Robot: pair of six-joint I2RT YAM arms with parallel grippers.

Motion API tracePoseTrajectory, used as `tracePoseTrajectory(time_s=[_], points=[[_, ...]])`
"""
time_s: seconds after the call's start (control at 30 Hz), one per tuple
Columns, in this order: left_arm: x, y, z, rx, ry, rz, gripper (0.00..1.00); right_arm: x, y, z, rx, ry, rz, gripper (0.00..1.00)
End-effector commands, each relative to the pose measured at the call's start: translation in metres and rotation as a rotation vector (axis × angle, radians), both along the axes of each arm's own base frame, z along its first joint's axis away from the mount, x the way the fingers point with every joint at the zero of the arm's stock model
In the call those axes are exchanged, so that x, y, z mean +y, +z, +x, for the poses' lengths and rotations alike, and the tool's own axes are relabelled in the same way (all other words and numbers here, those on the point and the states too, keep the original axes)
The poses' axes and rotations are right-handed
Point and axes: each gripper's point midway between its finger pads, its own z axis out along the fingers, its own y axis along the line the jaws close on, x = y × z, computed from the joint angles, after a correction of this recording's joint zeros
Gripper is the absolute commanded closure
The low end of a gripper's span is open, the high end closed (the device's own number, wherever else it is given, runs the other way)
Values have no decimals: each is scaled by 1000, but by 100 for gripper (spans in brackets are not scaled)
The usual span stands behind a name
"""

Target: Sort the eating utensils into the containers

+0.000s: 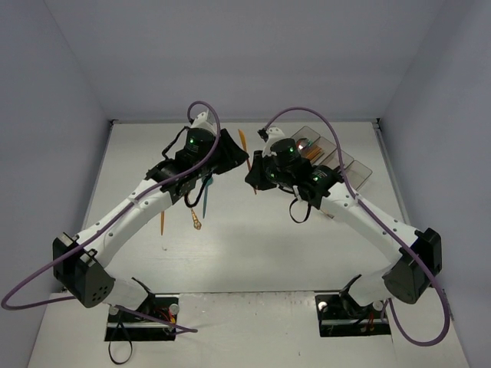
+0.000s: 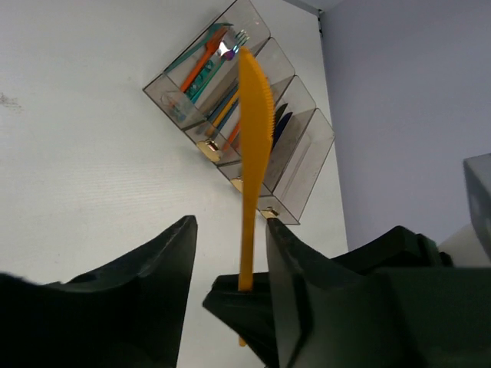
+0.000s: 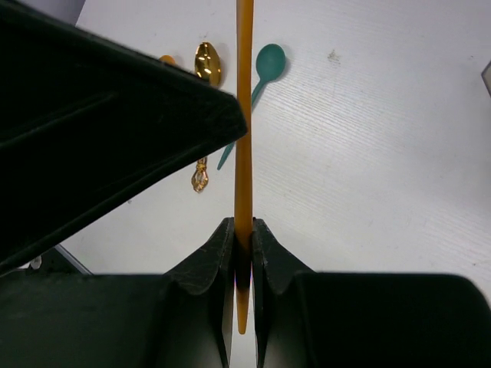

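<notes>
An orange knife (image 3: 244, 115) stands gripped by its handle in my shut right gripper (image 3: 243, 228). In the left wrist view the same knife (image 2: 252, 130) passes between the fingers of my open left gripper (image 2: 230, 230), near the right finger, with gaps on both sides. The two grippers meet above mid table, left (image 1: 236, 157) and right (image 1: 255, 175), with the knife (image 1: 242, 141) sticking out between them. The row of clear grey containers (image 2: 303, 172) holds orange, teal, navy and gold utensils; it lies back right (image 1: 354, 165).
Loose on the table left of centre lie a gold spoon (image 3: 204, 65), a teal spoon (image 3: 267, 63) and an orange utensil (image 1: 162, 222). My left gripper's finger (image 3: 115, 115) fills the upper left of the right wrist view.
</notes>
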Motion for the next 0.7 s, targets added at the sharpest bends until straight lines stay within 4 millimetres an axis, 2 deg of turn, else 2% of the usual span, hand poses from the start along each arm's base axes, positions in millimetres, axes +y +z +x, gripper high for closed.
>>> tracePoseTrajectory(time_s=[0.0,0.07,0.17,0.3,0.33,0.4,0.47,0.57,0.67], points=[[16,26,-8,-108,13,18,43,-20,22,14,-75,-148,57,100],[36,19,-9,-113,75,94,34,-38,19,24,-67,-239,59,100],[66,11,-11,-138,136,216,24,-69,3,36,-34,-356,48,100],[123,-3,-27,-153,225,425,9,-130,-20,57,-2,-570,4,100],[139,-13,-30,-136,252,480,7,-147,-29,63,12,-622,-13,100],[171,-18,-39,-123,300,550,6,-179,-46,73,50,-716,-36,100],[195,-23,-50,-120,324,597,5,-205,-61,83,85,-796,-50,100],[236,-35,-68,-97,370,676,5,-226,-76,93,122,-862,-67,100],[259,-45,-83,-89,390,751,4,-241,-90,104,153,-917,-91,100]])
